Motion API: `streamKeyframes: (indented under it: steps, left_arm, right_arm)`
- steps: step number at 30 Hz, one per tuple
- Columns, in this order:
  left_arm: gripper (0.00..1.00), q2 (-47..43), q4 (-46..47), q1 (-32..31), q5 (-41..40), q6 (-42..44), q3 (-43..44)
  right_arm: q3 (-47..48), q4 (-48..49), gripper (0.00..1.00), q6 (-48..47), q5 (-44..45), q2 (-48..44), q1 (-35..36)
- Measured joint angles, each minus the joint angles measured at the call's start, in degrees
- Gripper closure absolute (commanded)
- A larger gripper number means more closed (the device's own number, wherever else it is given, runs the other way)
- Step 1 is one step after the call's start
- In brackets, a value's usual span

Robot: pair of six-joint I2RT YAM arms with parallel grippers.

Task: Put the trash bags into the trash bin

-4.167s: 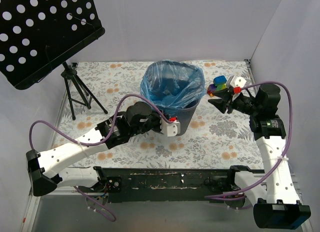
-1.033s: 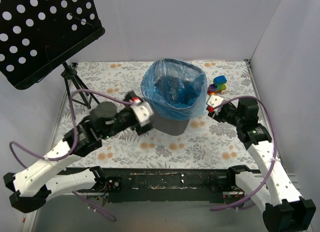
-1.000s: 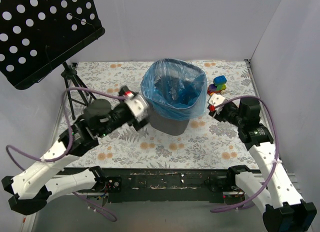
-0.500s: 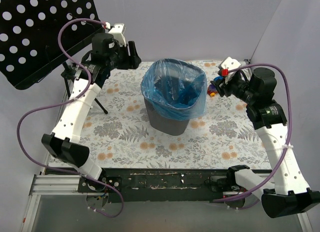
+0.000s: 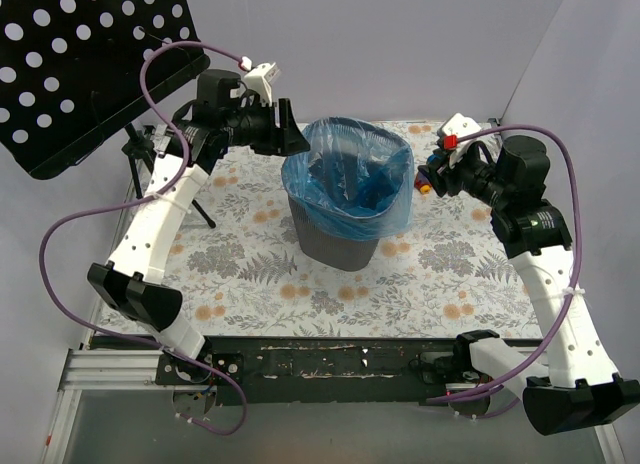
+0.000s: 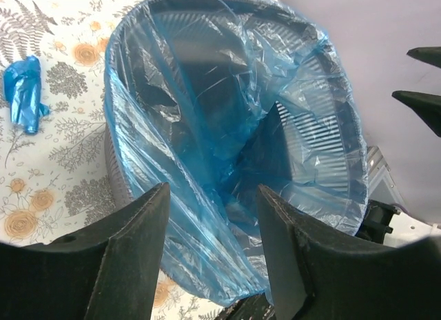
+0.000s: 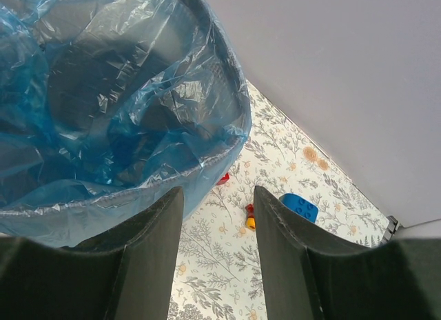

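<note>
Bin (image 5: 345, 249) stands on the table (image 5: 240, 274). Bag (image 5: 350, 179) lines it, mouth folded over the rim, so the task appears essentially done. Left gripper (image 5: 292, 134) and right gripper (image 5: 430, 174) flank the rim, jaws parted and empty. A small blue scrap (image 6: 24, 92) lies loose beside the bin, unaccounted for.

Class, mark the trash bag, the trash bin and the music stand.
trash bag (image 5: 350, 184): top external view, crinkled film inside the rim.
trash bin (image 5: 340, 252): top external view, mesh wall.
music stand (image 5: 100, 94): top external view, perforated plate.
</note>
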Motion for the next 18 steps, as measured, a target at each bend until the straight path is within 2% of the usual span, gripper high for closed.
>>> streamKeyframes:
  steps: [7, 10, 12, 18]
  left_arm:
    - [0.46, 3.7, -2.5, -3.3, -1.0, 1.2, 0.3]
    - [0.50, 5.5, -3.8, -5.0, -2.9, 1.7, 0.8]
    - [0.58, 6.4, -4.5, -6.0, -4.7, 2.1, 1.4]
    - [1.00, 6.8, -6.3, -6.8, -9.4, 4.2, 2.3]
  right_arm:
    - [-1.0, 0.2, 0.47, -0.1, 0.2, -0.8, 0.0]
    - [-1.8, 0.2, 0.47, -0.2, 0.5, -1.1, 0.0]
    - [-2.3, 0.2, 0.47, -0.2, 0.7, -1.2, 0.0]
    - [-2.9, 0.2, 0.48, -0.3, 1.1, -1.4, 0.0]
